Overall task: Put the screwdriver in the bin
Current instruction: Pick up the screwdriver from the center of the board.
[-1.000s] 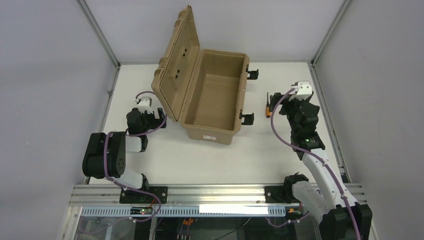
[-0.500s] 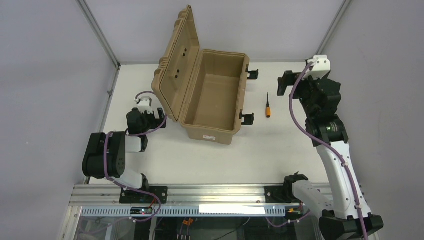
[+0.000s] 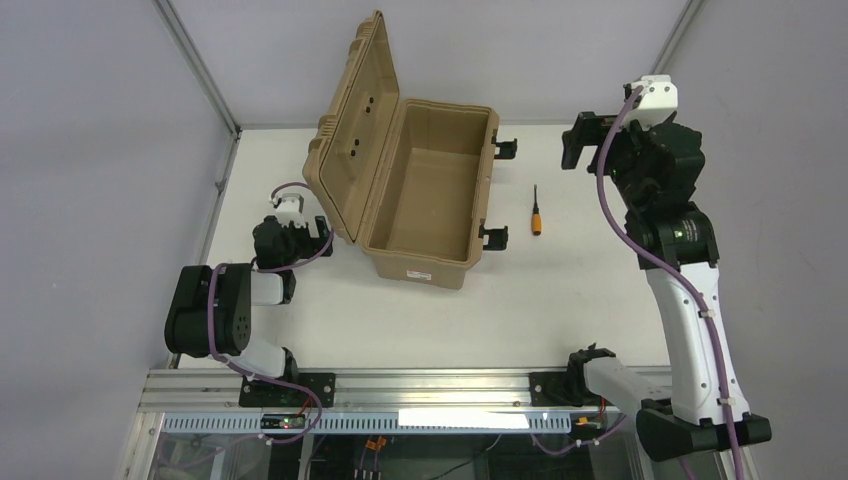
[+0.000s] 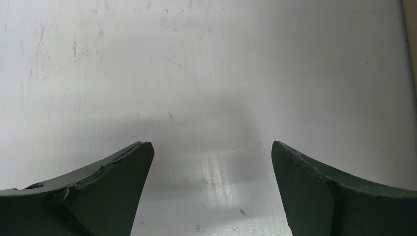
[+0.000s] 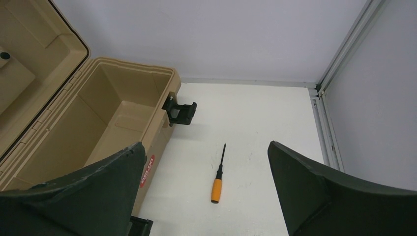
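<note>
The screwdriver [image 3: 536, 218], with an orange handle and a thin black shaft, lies on the white table right of the bin [image 3: 425, 200]. The bin is a tan case, open and empty, with its ribbed lid [image 3: 355, 120] standing up on the left. My right gripper [image 3: 580, 140] is open and empty, raised high above the table behind and right of the screwdriver. In the right wrist view the screwdriver [image 5: 217, 183] lies below, between the open fingers of my right gripper [image 5: 205, 145], beside the bin [image 5: 108, 113]. My left gripper [image 3: 322, 232] is open and empty, low over bare table [image 4: 210, 143] left of the lid.
Black latches [image 3: 506, 147] [image 3: 493, 237] stick out from the bin's right side towards the screwdriver. A metal frame rail [image 3: 655, 240] runs along the table's right edge. Grey walls enclose the table on three sides.
My right gripper has risen and drawn back from beside the screwdriver towards the far right corner. The screwdriver still lies in the same place. The left arm has not moved.
</note>
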`<state>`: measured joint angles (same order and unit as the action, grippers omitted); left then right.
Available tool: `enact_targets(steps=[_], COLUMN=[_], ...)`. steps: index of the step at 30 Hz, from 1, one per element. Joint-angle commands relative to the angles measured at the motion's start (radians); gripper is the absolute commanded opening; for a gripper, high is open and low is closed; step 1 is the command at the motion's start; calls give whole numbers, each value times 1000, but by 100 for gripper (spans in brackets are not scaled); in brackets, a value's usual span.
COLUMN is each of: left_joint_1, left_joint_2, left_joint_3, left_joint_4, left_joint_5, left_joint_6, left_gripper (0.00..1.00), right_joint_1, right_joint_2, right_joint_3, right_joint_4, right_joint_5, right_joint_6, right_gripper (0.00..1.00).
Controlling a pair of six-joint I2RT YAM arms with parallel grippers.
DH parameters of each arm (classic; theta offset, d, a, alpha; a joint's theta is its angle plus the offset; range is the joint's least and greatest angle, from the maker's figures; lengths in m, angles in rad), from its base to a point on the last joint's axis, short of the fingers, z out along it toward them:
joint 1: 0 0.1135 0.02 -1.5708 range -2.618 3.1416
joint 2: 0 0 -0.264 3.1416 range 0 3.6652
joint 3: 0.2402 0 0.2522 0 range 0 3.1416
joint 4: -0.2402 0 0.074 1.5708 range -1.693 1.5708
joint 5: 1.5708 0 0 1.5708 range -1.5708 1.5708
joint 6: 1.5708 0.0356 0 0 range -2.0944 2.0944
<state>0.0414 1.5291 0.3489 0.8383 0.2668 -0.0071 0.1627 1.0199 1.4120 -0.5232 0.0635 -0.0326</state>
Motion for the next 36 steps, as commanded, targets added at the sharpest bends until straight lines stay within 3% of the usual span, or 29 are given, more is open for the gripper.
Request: enact_targets(steps=[1,7,17,25,36], left_joint_1=[12,12,12,12,12], left_joint_2=[-18,-18,-19,-18,-18], left_joint_3=[-4,-3,-4,-4,-4], left_joint_4=[47,48,48,48,47], left_joint_5=[15,16,16,15,16], left_joint_6=[9,9,9,9,9], left_gripper=[99,99,99,99,99], right_joint_1=[5,6,-2,-34,-57], right_joint_2=[23,132,297,419,572], right_joint_3=[78,195,251,188,-13], right_joint_4=[-33,-149,-300,-338,-212], right_joint_5=[-3,52,116,89,8], right_joint_6=[12,19,96,168,232], right_gripper=[99,99,99,99,99])
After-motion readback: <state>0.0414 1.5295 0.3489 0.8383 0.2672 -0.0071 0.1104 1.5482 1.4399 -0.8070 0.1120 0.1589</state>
